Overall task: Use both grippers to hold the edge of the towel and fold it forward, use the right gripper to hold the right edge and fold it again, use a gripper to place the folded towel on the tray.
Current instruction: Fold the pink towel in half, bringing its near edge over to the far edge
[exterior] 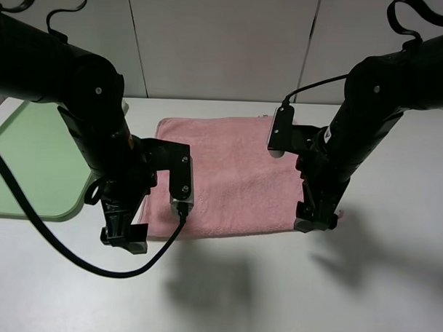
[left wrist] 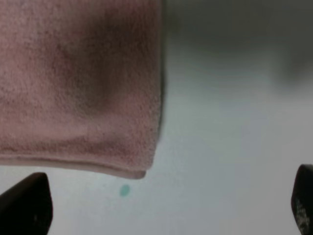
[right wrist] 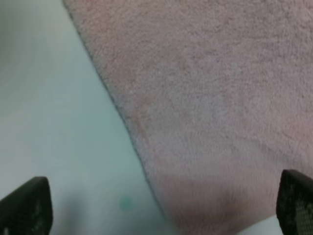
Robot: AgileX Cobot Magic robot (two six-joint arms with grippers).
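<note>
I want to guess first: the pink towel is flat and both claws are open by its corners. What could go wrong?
The left gripper has only a corner of the towel between its open jaws, so it might pinch too little and slip. The right gripper covers more cloth, so the fold could go crooked. The black cable by the near hem might snag.

Bare table (exterior: 289, 299) lies open before the towel (exterior: 236, 174); tray (exterior: 32, 159) flanks left.
</note>
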